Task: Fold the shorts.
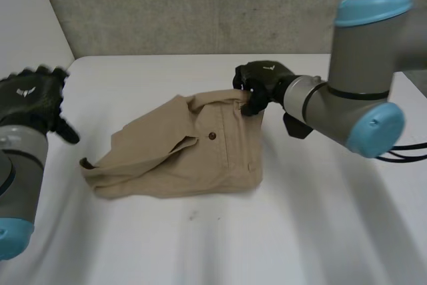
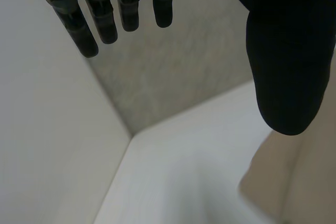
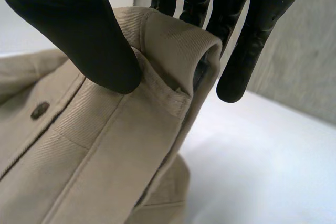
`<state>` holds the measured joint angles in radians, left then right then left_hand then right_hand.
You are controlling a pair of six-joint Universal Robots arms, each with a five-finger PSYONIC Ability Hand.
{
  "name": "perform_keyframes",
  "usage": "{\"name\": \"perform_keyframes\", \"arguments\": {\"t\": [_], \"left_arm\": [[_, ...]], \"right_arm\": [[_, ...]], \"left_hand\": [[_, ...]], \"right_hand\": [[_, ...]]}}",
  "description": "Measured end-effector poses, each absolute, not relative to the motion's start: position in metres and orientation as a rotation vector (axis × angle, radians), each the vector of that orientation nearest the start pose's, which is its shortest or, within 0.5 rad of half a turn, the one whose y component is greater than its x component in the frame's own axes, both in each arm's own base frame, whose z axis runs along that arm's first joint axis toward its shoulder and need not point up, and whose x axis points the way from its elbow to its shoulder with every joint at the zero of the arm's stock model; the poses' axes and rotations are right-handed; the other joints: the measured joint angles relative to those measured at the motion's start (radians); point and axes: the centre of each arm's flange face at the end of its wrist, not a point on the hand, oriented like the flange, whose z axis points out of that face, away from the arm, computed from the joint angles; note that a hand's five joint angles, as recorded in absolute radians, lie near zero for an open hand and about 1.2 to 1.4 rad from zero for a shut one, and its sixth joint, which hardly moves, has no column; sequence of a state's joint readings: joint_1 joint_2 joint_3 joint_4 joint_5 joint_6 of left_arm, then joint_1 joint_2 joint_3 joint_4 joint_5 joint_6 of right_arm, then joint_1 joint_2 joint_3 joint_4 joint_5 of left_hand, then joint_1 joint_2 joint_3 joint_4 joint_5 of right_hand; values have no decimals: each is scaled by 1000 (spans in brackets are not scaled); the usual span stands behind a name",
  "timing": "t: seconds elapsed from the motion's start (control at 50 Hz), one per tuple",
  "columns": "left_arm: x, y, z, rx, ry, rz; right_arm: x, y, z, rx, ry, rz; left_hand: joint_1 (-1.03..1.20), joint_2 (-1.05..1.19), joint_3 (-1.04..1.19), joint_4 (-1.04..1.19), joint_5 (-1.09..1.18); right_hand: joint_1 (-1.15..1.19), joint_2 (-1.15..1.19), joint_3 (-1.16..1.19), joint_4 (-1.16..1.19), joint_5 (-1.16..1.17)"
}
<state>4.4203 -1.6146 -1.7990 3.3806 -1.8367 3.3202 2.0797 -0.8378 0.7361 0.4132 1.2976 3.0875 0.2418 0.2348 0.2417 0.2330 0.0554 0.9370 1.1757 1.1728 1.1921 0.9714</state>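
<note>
Pinching the far right waistband corner of the shorts (image 1: 187, 148), the right hand (image 1: 261, 83) holds it raised. The shorts lie centred on the desk (image 1: 300, 231), seemingly half folded and rumpled; the left hand (image 1: 33, 98) hovers open.

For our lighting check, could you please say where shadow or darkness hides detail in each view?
Head view: soft light, no glare on the table; faint shadow under the shorts. Left wrist view: the open left robot hand is a dark silhouette. Right wrist view: the right robot hand pinching the shorts is near-black, cloth well lit.
</note>
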Motion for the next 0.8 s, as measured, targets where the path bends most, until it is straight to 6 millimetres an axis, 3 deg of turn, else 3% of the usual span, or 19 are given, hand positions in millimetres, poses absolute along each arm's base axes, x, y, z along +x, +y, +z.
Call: {"name": "perform_keyframes", "arguments": {"t": [0.08,0.16,0.3,0.4,0.64,0.8], "left_arm": [[-221,-243,271,263,2202,-2278],[-251,-232,275,317,2304,-2345],[-288,-227,265,387,2454,-2339],[-317,-227,243,447,2612,-2239],[-331,-237,215,327,2878,-1976],[-314,-251,210,138,2796,-1892]], "right_arm": [[333,-280,266,-1008,2000,-1632],[323,-263,273,-1119,1969,-1740],[312,-236,278,-1195,1908,-1846],[305,-214,276,-1291,1834,-1925],[306,-185,260,-1545,1711,-2007],[305,-186,257,-1572,1712,-2015]], "left_hand": [[0,0,0,0,0],[0,0,0,0,0],[0,0,0,0,0],[0,0,0,0,0],[0,0,0,0,0],[0,0,0,0,0]], "right_hand": [[0,0,0,0,0],[0,0,0,0,0],[0,0,0,0,0],[0,0,0,0,0],[0,0,0,0,0],[0,0,0,0,0]]}}
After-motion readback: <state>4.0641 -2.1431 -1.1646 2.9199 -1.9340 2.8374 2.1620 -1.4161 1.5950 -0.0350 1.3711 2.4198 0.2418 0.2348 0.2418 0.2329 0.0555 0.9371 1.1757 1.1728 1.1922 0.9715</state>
